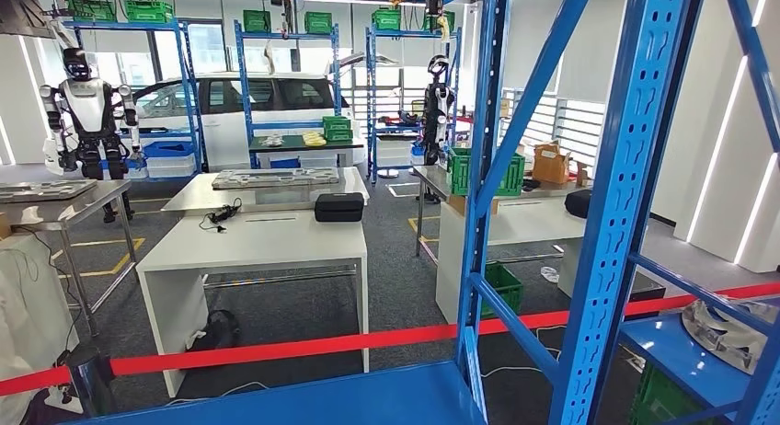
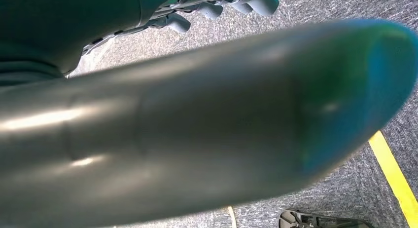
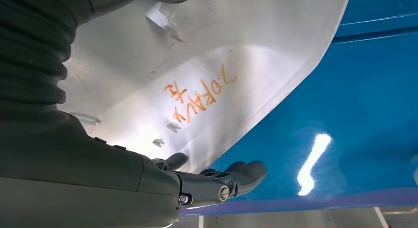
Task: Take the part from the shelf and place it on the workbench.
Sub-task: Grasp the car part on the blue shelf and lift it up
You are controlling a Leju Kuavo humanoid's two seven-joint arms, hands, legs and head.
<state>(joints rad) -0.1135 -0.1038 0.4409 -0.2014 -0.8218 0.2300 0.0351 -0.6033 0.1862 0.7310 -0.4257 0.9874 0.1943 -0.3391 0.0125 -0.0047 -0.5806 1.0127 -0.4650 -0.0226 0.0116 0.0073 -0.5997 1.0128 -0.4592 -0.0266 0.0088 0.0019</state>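
Part (image 3: 207, 55), a pale moulded panel with orange writing, lies on the blue shelf (image 3: 355, 114), and the right hand (image 3: 217, 181) has its fingers above the part's edge, apparently to lift it; whether they grip, I cannot tell. Left hand (image 2: 217, 6) hangs over the floor, its closure unclear. Steel-topped table (image 1: 267, 241) waits far left.
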